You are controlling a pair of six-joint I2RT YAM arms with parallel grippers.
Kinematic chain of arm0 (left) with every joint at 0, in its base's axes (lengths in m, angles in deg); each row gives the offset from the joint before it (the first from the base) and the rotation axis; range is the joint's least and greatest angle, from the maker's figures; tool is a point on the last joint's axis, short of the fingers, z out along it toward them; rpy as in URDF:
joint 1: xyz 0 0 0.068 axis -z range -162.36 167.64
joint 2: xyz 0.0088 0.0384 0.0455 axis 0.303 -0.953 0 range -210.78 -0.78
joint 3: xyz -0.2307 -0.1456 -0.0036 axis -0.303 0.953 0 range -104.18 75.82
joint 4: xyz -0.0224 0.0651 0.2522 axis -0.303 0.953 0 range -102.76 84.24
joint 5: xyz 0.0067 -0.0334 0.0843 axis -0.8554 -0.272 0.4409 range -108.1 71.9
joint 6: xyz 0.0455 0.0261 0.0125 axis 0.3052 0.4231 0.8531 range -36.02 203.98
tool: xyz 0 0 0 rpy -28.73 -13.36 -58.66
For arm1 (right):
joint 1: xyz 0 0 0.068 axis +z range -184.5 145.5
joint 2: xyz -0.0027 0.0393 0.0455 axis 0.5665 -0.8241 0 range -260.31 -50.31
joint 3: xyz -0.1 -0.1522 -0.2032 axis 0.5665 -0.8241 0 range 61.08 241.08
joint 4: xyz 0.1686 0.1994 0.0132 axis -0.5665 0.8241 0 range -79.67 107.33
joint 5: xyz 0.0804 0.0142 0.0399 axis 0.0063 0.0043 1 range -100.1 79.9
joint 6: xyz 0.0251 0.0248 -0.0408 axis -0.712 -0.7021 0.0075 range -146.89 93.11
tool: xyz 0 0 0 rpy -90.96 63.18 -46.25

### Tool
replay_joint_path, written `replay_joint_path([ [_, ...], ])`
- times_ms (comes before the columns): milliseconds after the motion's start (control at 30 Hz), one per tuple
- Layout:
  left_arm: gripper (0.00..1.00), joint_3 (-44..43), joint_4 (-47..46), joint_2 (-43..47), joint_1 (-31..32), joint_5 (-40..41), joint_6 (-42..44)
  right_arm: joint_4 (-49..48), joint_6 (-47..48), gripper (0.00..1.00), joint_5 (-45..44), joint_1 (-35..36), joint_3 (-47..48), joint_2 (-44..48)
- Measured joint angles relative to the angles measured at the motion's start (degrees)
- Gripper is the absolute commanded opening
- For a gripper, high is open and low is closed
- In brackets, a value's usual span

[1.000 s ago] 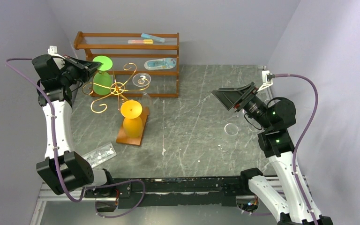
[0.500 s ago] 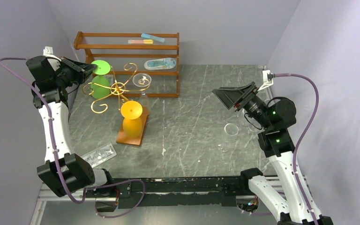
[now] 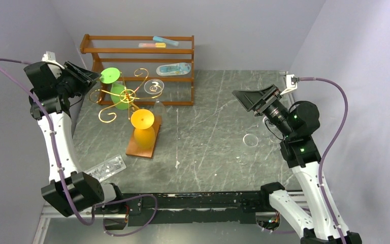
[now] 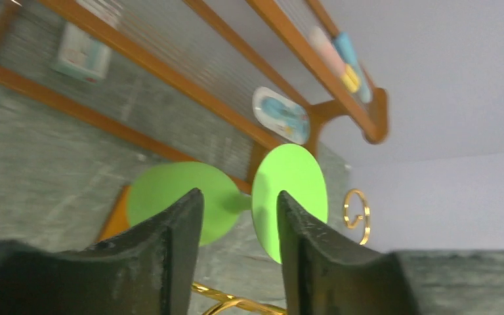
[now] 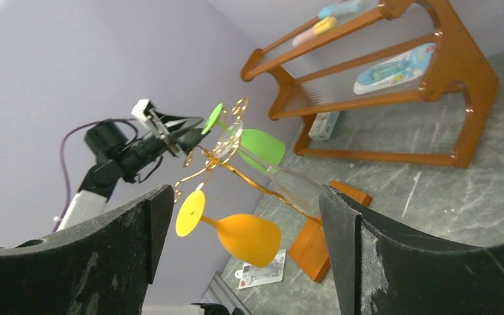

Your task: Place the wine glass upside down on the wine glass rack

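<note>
Left gripper (image 4: pixel 237 195) part-open, holding nothing; green wine glass (image 4: pixel 292 190) at 12 o'clock, bowl half-hidden behind finger. Right gripper (image 5: pixel 244 191) spread wide, holding nothing.

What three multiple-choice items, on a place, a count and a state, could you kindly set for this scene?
1. Where is the orange glass? A on the rack; B on the shelf; C in a gripper.
2. How many coloured glasses hang there? A one; B two; C four.
3. The right gripper is: A open; B shut on a glass; C shut, empty.
1 A: it hangs from a rack arm. 2 B: orange and the green glass. 3 A: its fingers stand wide apart.
</note>
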Motion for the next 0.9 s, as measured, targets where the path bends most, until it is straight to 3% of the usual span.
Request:
replay_joint_path([
  [100,0.65,-2.45,4.04,0.63,-0.28,4.61,4.94,3.04,0.04,0.82,-1.6,0.0,1.09,-1.07],
  [267,0.71,-4.66,8.35,3.72,-0.37,10.08,11.87,10.49,2.93,0.78,-4.92,0.0,2.12,-3.3],
  [400,0.72,-5.29,8.81,6.1,-0.37,8.66,16.13,19.93,8.35,0.69,-9.92,0.0,5.7,-6.97],
  [533,0.73,-6.51,8.04,7.48,1.16,3.76,19.08,27.82,13.99,0.68,-15.76,0.0,7.76,-9.11],
  [833,0.77,-11.5,7.02,8.48,21.42,-7.67,27.93,41.48,22.6,0.69,-28.68,0.07,8.55,-10.99],
  [900,0.83,-10.64,5.84,9.4,24.26,-10.34,28.41,43.5,23.85,0.71,-31.91,0.11,8.55,-11.04],
])
